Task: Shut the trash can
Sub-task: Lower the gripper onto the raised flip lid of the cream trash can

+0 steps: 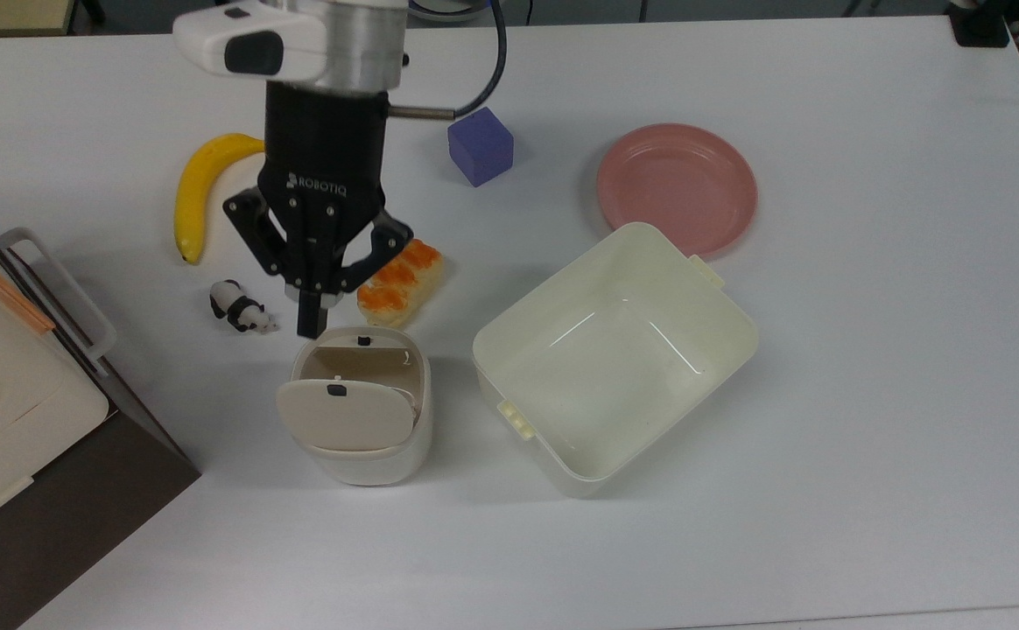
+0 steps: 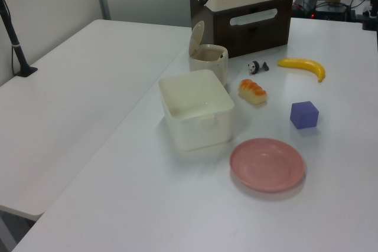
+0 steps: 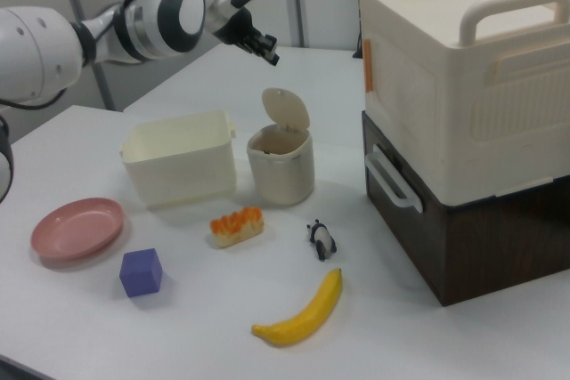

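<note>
Trash can (image 1: 368,411) lid (image 1: 343,413) raised; gripper (image 1: 309,328) high above its front rim, fingers pressed together, holding nothing.

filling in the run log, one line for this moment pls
task: close trash can | lid: open, upright | gripper: shut, above the can, no contact | step: approach

You face a white table (image 1: 868,437) holding a banana (image 1: 194,188), toy panda (image 1: 238,308), bread (image 1: 404,282), purple cube (image 1: 480,146), pink plate (image 1: 676,188), open-lidded trash can (image 1: 361,407), tub (image 1: 614,359) and stacked boxes (image 1: 10,420).
</note>
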